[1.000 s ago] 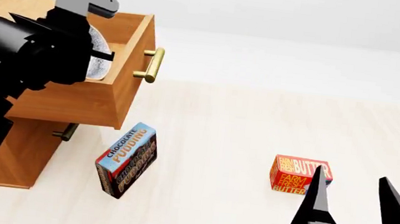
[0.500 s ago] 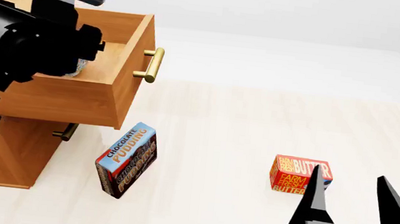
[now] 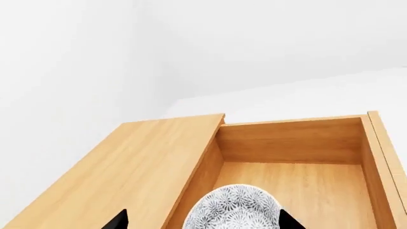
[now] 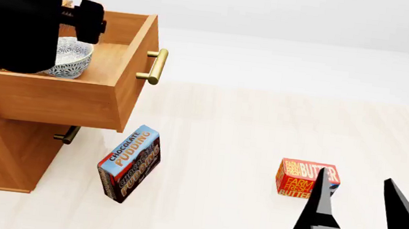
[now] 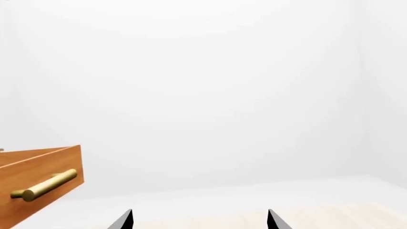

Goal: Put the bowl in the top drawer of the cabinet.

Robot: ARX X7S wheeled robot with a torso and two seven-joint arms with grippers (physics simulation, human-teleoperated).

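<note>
The speckled white bowl (image 4: 69, 57) rests upright inside the open top drawer (image 4: 62, 99) of the wooden cabinet (image 4: 3, 150). My left arm looms over the drawer's left part, and its fingers are hidden in the head view. In the left wrist view, my left gripper (image 3: 202, 220) is open, its two tips spread wide on either side of the bowl (image 3: 235, 210), which lies below them on the drawer (image 3: 305, 179) floor. My right gripper (image 4: 357, 184) stands open and empty low at the front right, far from the cabinet; its tips also show spread in the right wrist view (image 5: 199, 214).
A chocolate pudding box (image 4: 129, 163) stands tilted on the floor by the cabinet's front. A red butter box (image 4: 306, 179) lies just beyond my right gripper. The drawer's brass handle (image 4: 156, 67) juts out to the right; the lower drawer's handle (image 4: 68, 134) sits beneath.
My left gripper has let go of the bowl and risen up and to the left. The bowl, held tilted before, now sits upright in the drawer. The right arm barely moved.
</note>
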